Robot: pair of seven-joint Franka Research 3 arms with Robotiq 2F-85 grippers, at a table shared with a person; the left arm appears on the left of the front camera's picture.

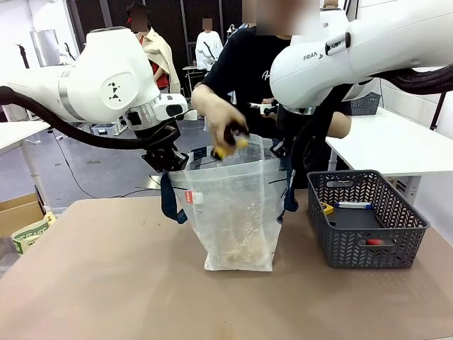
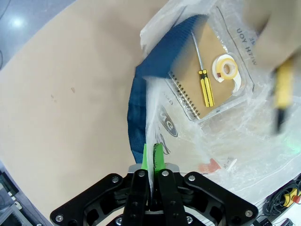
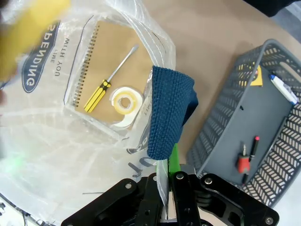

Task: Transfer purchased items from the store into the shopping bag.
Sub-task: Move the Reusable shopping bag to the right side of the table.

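The left gripper's (image 2: pixel 151 154) jaws are pressed together on a fold of the shopping bag's (image 2: pixel 225 136) translucent rim. The green pads pinch the plastic just beside a navy strap (image 2: pixel 153 77). Through the open mouth, a brown spiral notebook (image 2: pixel 216 47) lies flat at the bag's bottom. On it rest a yellow-and-black screwdriver (image 2: pixel 205 87) and a roll of tape (image 2: pixel 228 70). A person's hand (image 2: pixel 277 23), blurred, hangs over the mouth with a yellow-and-black item (image 2: pixel 283 92).

In the right wrist view, the right gripper's (image 3: pixel 169 162) jaws are likewise clamped shut on the bag's rim. The other navy strap (image 3: pixel 170 110) droops right above the fingers. The same 3 things lie at the bottom of the bag. The dark grey basket (image 3: pixel 221 117) stands near the bag. It holds 4 things: a small yellow piece (image 3: pixel 254 75), a white-and-blue pen-like stick (image 3: pixel 283 89), a red-and-black tool (image 3: pixel 247 159) and a thin black stick with a red end.

In the front view, the bag stands upright on the tan table (image 1: pixel 106 283) between the 2 arms. Its mouth is stretched open, with 1 gripper at its left edge and 1 at its right. The basket sits to the robot's right of the bag, with a strip of bare table between them. The person's hand holds the yellow-and-black item just above the bag's mouth.
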